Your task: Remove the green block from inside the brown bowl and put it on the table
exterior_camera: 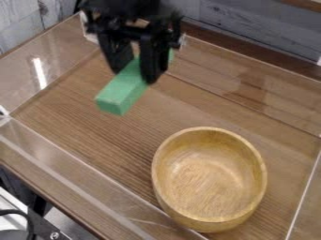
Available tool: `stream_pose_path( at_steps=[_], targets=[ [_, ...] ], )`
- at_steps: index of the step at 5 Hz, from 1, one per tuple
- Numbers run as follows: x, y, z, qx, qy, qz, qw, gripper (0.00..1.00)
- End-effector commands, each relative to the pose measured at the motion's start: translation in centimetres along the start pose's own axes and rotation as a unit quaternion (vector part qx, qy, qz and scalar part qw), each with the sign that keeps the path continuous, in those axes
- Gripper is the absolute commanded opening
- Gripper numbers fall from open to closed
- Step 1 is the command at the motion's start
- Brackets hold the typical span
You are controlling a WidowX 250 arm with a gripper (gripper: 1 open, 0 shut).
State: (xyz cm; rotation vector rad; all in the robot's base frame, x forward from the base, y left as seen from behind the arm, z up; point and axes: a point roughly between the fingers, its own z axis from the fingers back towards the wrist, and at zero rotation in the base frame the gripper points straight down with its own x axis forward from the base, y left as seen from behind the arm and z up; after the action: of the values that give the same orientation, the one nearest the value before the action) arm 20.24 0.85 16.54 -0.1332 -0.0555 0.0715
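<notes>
The green block (122,92) hangs tilted in the air above the left middle of the table (88,122), its upper end between the black fingers of my gripper (137,66), which is shut on it. The brown bowl (211,178) sits at the front right with nothing inside it. The block and gripper are well to the left of the bowl and above it.
Clear acrylic walls (51,155) run round the table's edges. A small clear stand (90,30) is at the far left corner. The black arm (126,11) comes down from the top of the view.
</notes>
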Motion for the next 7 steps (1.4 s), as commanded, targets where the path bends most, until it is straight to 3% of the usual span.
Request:
stream_pose_path(
  at_steps=[1, 3, 4, 7],
  targets=[
    [-0.4, -1.1, -1.3, 0.005, -0.019, -0.02, 0.9996, 0.0],
    [-2.0, -7.0, -4.4, 0.007, -0.026, -0.045, 0.9986, 0.0],
    [-2.4, -8.2, -4.3, 0.006, -0.034, -0.049, 0.9982, 0.0],
    [-2.1, -6.9, -3.6, 0.0, -0.04, -0.047, 0.9981, 0.0]
  ],
)
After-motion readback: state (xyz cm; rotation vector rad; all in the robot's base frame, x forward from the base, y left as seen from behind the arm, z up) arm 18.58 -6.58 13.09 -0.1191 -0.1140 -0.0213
